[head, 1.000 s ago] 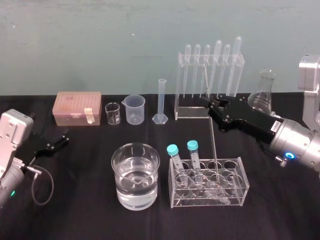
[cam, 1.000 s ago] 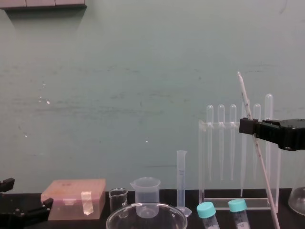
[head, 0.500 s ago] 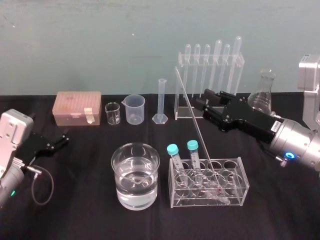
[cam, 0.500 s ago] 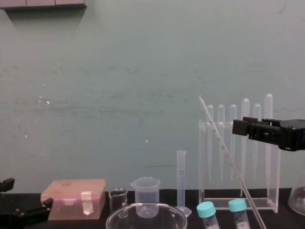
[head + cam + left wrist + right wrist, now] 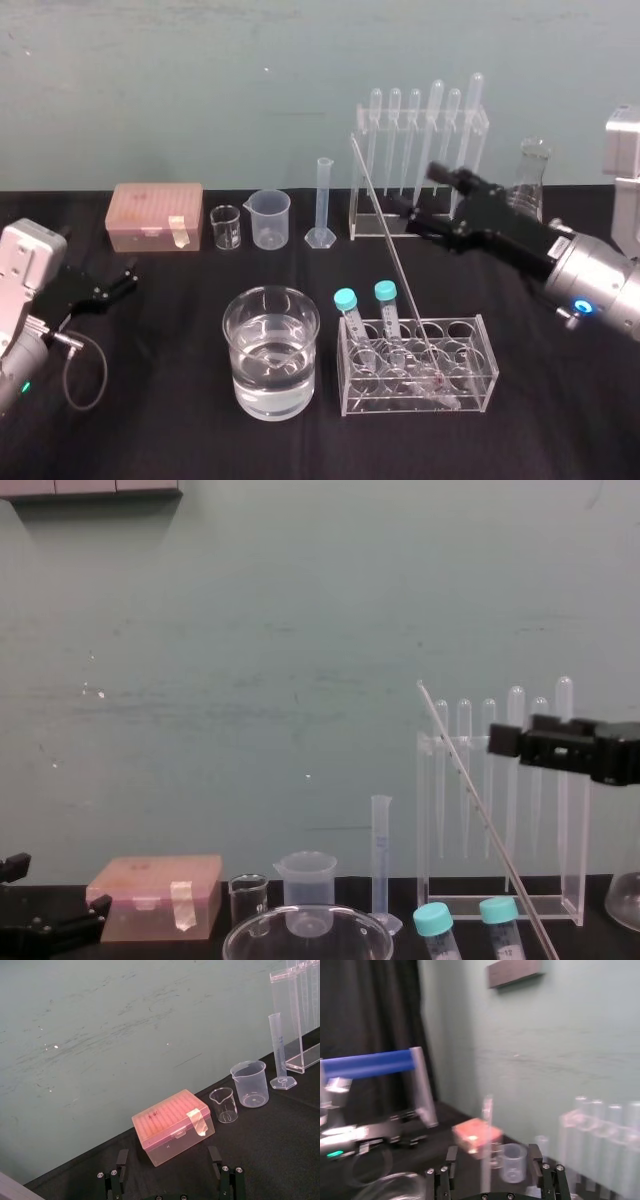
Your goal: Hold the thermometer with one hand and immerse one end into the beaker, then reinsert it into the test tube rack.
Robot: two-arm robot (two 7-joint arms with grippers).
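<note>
In the chest view the thermometer's (image 5: pixel 470 788) lower end runs off the bottom edge. The head view shows that end standing in the rack (image 5: pixel 488 350), long axis tilted, top pointing up and left, with the beaker (image 5: pixel 230 350) just left of the rack. Its scale marks and the writing on the pink box (image 5: pixel 172 1125) are unreadable. The right gripper (image 5: pixel 410 188) hovers beside its upper half, wide, holding nothing. The left gripper (image 5: pixel 118 283) rests wide at the counter's (image 5: pixel 560 420) left.
</note>
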